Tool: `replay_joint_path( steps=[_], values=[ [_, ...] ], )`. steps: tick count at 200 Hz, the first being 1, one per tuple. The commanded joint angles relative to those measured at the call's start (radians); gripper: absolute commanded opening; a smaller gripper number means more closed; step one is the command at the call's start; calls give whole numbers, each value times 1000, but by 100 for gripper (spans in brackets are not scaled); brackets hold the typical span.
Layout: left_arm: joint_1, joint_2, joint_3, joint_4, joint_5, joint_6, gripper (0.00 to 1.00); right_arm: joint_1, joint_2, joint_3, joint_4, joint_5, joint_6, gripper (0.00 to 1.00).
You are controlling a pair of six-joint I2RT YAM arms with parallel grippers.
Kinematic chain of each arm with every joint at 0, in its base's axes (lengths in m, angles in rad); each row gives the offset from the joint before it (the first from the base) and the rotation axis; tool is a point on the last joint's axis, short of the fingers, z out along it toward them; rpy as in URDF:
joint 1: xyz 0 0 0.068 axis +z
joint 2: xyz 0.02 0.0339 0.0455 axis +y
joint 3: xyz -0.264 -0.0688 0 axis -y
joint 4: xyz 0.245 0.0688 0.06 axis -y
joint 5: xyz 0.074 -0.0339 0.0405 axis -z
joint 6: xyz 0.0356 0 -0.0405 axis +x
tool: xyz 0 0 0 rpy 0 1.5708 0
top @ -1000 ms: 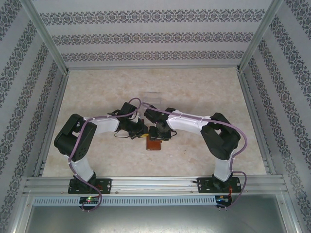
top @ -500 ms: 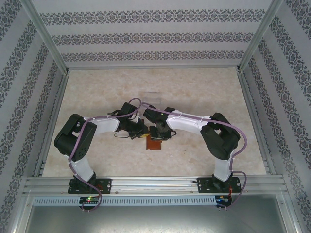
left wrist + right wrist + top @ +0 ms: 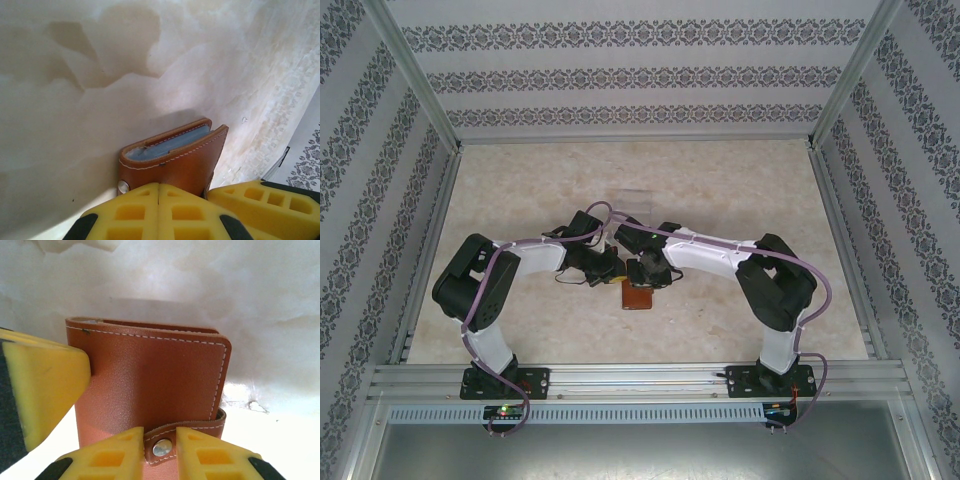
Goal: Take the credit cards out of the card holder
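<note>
Card holder [image 3: 638, 297]: brown leather, white stitching, folded. It lies on the tabletop [image 3: 520, 200] near the middle, just on the near side of the point where the two arms meet. In the left wrist view its covers stand slightly apart along one edge, and a grey-blue lining [image 3: 170, 142] shows between them. Whether cards sit inside cannot be told.

Items, left to right:

1. Left arm [image 3: 485, 290]: black and white with a lilac cable, bent inward from its base at the near edge.
2. Left gripper [image 3: 159, 186]: yellow fingers, jaws fully closed with pad against pad. The tips rest at the card holder's left edge beside a small metal stud [image 3: 122, 187]. In the right wrist view one of its fingers [image 3: 45, 385] lies against the left side of the leather cover.
3. Snap tab [image 3: 165, 445]: a short leather strap with a round metal snap, wrapping round from the card holder's right edge.
4. Right gripper [image 3: 161, 432]: yellow fingers, jaws narrow, at the card holder's snap tab with one finger to each side of the metal snap, not yet gripping it. In the left wrist view one of its fingers [image 3: 260, 200] sits just beside the left gripper.
5. Right arm [image 3: 770, 285]: same build, bent inward to mirror the left.

Surroundings: pale marbled tabletop, aluminium frame [image 3: 640, 375], walls [image 3: 640, 75] papered in dark floral bands.
</note>
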Motion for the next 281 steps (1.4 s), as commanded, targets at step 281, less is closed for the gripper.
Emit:
replay_joint_path(
  steps=[281],
  values=[
    [-99, -2, 277, -477, -259, 129, 37, -157, -194, -293, 137, -20, -71, 27]
  ],
)
